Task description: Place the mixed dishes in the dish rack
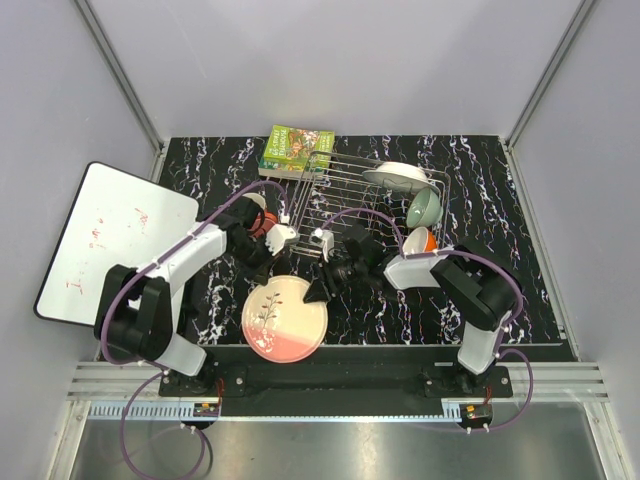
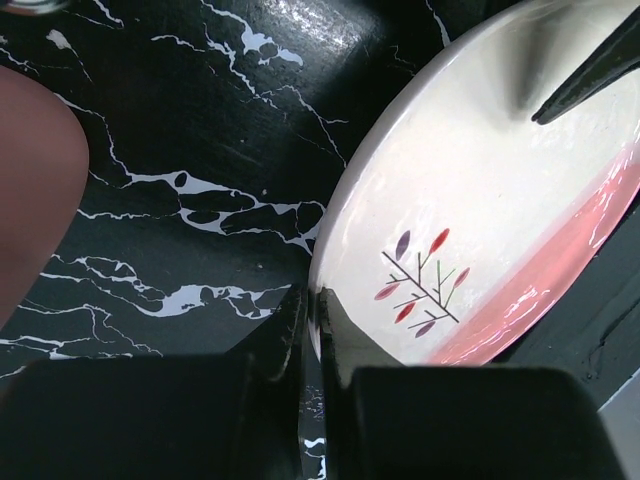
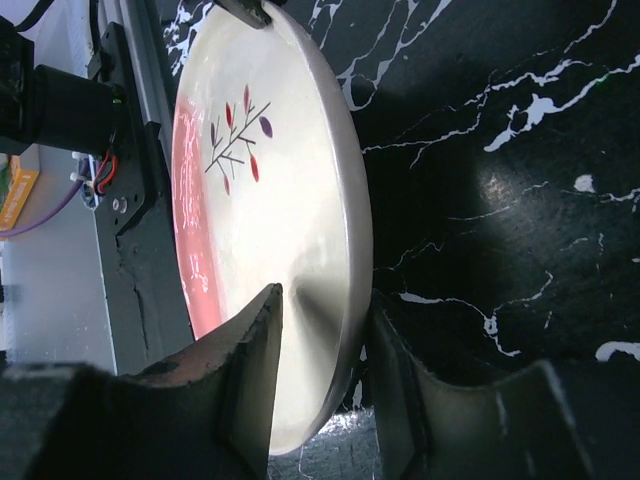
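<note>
— Pink-and-cream plate (image 1: 285,320): where does it sit?

— At the near edge of the table, in the middle, between the two arms. The dish rack (image 1: 345,190) lies beyond it, farther away and a little to the right.

— Who has hold of it?

— The left gripper (image 2: 312,305) is clamped tight on the rim. Its wrist view shows the thin edge pinched between the fingers, on the plate's far-left side.

— And the other arm?

— The right gripper (image 3: 322,300) straddles the rim on the far-right side. One finger is over the patterned face and the other is behind the back, with the jaws about half apart. I cannot tell from this angle whether the pads press the plate or leave a sliver of gap.

— What does the coming move turn on?

— A round plate has no long axis, so the line of the rim decides it. That rim runs straight into the gap of the right jaws, so I judge they would meet it squarely. The right arm is nearer the rack and looks the likelier carrier. The left would need to let go only once the right grip is firm.
</note>
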Available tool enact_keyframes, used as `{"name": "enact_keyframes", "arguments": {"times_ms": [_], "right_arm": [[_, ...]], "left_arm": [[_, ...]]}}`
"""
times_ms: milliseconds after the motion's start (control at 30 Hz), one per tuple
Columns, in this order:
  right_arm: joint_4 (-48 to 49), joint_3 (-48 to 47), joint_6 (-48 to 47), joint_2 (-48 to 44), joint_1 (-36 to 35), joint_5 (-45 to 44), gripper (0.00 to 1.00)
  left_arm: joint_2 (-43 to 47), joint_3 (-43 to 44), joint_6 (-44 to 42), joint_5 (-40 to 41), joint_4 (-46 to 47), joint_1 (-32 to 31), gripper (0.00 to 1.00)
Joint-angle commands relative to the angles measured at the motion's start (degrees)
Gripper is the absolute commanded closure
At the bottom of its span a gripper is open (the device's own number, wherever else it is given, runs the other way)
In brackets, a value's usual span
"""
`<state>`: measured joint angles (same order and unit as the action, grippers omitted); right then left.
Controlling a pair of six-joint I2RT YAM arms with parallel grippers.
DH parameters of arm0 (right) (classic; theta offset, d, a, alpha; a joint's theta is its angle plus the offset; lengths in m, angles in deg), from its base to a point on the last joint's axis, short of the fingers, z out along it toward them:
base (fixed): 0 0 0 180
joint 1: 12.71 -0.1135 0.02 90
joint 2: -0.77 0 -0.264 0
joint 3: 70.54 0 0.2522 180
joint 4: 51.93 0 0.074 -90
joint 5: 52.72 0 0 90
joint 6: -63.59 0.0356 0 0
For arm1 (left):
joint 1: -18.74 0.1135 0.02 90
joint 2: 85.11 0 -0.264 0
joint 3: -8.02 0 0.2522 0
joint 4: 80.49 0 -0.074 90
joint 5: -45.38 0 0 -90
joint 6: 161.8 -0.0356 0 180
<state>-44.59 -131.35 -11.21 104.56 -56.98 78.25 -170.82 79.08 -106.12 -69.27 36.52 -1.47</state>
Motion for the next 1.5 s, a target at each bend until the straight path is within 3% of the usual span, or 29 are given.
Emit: {"name": "enact_keyframes", "arguments": {"times_ms": [0, 67, 233, 400, 467, 633, 767, 800, 900, 1133, 1267, 1467], "right_arm": [[3.07, -3.05, 0.27, 1.68, -0.11, 6.66, 0.55], [3.15, -3.58, 0.35, 2.12, -0.03, 7.54, 0.55], [3.42, -4.72, 1.23, 3.96, 0.59, 10.53, 0.78], [3.07, -5.68, 2.11, 5.28, 0.94, 13.25, 0.85], [2.37, -6.65, 2.46, 5.81, 1.20, 14.39, 0.99], [-0.18, -7.18, 2.90, 5.81, 1.73, 15.28, 1.00], [-0.01, -6.30, 2.73, 4.59, 2.08, 15.37, 1.00], [-0.01, -5.87, 2.73, 4.23, 2.26, 15.37, 1.00], [-0.18, -4.64, 2.64, 2.30, 2.35, 14.49, 1.00], [-4.48, -3.31, -0.61, -5.51, 2.43, 8.96, 1.00], [-10.97, -5.07, -4.29, -13.41, 2.35, 4.04, 1.00], [-20.65, -10.87, -13.08, -21.94, 2.35, -5.54, 1.00]], "left_arm": [[2.74, 2.99, 1.28, -0.93, 1.33, -1.06, 1.00], [2.83, 3.08, 1.19, -0.84, 1.42, -1.06, 1.00], [2.92, 3.17, 1.37, -0.85, 1.25, -1.24, 1.00], [2.74, 3.35, 1.37, -0.67, 1.33, -1.33, 1.00], [2.74, 3.61, 1.37, -0.58, 1.25, -1.33, 1.00], [3.18, 3.87, 1.28, 0.82, 1.25, -1.33, 1.00], [3.36, 5.89, 2.77, 4.95, 0.98, -0.98, 0.65], [3.79, 6.42, 2.95, 5.57, 0.63, -0.71, 0.45], [5.46, 8.09, 3.30, 7.41, 1.07, 0.25, 0.28], [7.40, 15.28, 5.93, 4.70, 1.07, 7.35, 0.14], [6.44, 19.16, 9.27, 0.65, 1.07, 12.47, 0.13], [4.06, 20.66, 11.56, 0.91, 1.16, 13.61, 0.15]]}}
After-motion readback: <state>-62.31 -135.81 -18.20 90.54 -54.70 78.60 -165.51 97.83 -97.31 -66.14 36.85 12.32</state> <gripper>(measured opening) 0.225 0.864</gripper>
